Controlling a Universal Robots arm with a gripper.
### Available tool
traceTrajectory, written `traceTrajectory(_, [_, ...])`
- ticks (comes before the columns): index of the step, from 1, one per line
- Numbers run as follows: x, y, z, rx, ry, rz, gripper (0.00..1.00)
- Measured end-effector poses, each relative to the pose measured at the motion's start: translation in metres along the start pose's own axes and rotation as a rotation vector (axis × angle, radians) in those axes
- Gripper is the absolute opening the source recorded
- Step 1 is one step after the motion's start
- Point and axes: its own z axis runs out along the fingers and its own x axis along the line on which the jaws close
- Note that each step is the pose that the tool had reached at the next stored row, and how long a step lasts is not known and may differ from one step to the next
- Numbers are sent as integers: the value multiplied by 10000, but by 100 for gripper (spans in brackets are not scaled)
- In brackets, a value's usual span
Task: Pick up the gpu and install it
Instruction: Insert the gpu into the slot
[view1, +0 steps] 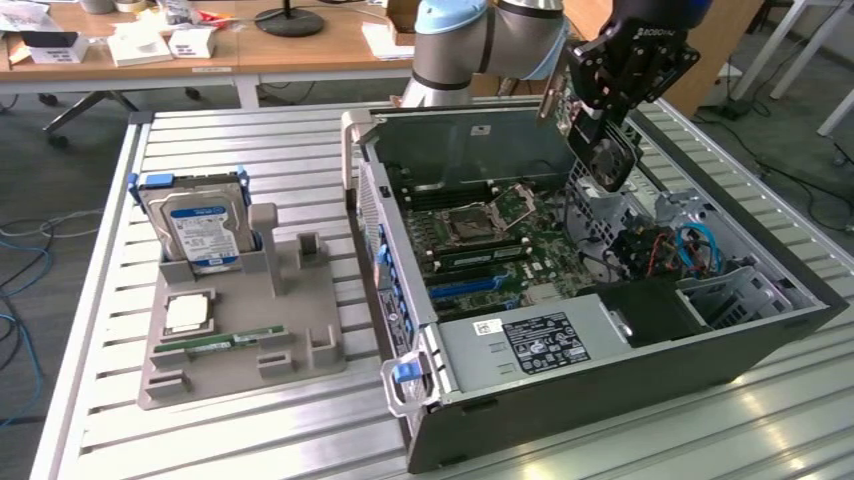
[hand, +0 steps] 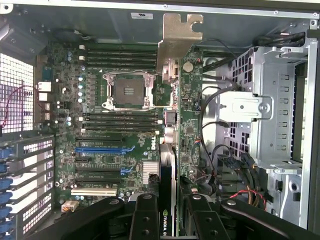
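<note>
The gpu (view1: 607, 155) hangs edge-down above the open computer case (view1: 747, 345), over its far right part, and my gripper (view1: 597, 108) is shut on its upper end. In the wrist view the gpu (hand: 189, 110) is seen edge-on, a thin green and dark card with its silver bracket (hand: 179, 35) at the far end. It runs out from between my black fingers (hand: 145, 215), with the gripper (hand: 172, 216) clamped on either side of it. Below lies the motherboard (hand: 65, 75) with a blue slot (hand: 100, 149) and a white slot (hand: 94, 191).
A grey fixture tray (view1: 310, 300) sits at the exterior view's left, holding an upright hard drive (view1: 200, 228), a processor chip (view1: 187, 313) and a green memory stick (view1: 220, 342). Inside the case are a drive cage (hand: 272, 107), cables (view1: 694, 250) and a power supply (view1: 534, 345).
</note>
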Motion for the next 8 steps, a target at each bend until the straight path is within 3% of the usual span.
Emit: traceTrajectory(8, [0,0,0,0,2,-25,26])
